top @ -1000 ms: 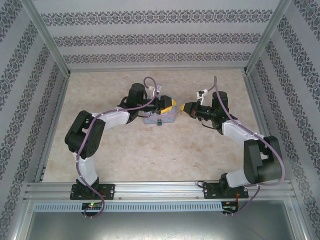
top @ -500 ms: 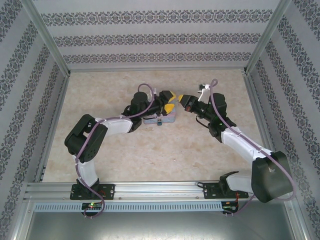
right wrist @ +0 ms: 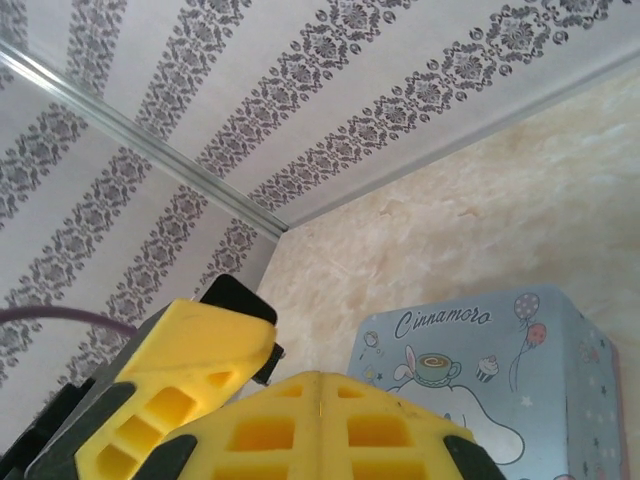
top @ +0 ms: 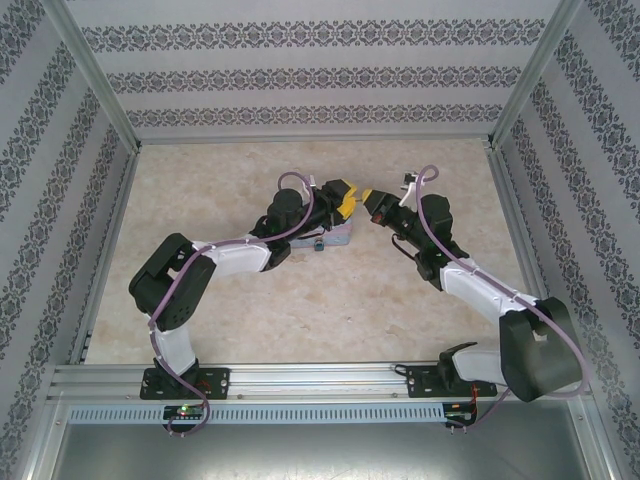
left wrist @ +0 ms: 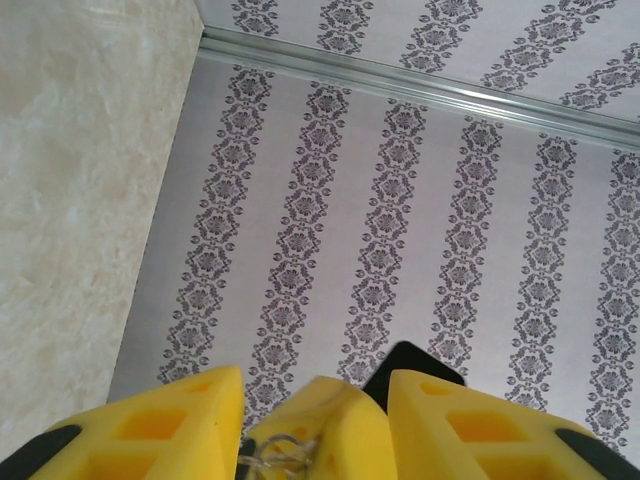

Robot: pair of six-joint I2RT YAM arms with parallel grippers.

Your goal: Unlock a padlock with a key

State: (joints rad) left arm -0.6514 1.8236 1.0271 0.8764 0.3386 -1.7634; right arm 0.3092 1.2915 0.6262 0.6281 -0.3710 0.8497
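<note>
Top view: the left gripper [top: 345, 199] and right gripper [top: 368, 200] are nearly tip to tip above centre, raised over the table. Just below them sits a light-blue tin [top: 335, 236]. The padlock [top: 317, 244], a small dark lump, hangs at the tin's lower edge. It is probably hard and light and likely to swing, so its body would need steadying.

Left wrist view: two yellow fingers [left wrist: 190, 425] stand partly apart at the bottom edge. The right gripper's closed pads [left wrist: 325, 425] show in the gap, just beyond their tips. A thin wire ring [left wrist: 272, 457] pokes out at bottom centre. I cannot make out the key itself here. It is likely stiff, smooth and apt to twist in soft pads, so it is best pinched at its head, leaving the blade free.

Right wrist view: its own pads [right wrist: 260, 435] are pressed flat together at bottom centre. Whether they pinch the key cannot be told. The other gripper's finger [right wrist: 190, 350] lies just left. At lower right, the tin's printed lid is down and its contents are hidden.
</note>
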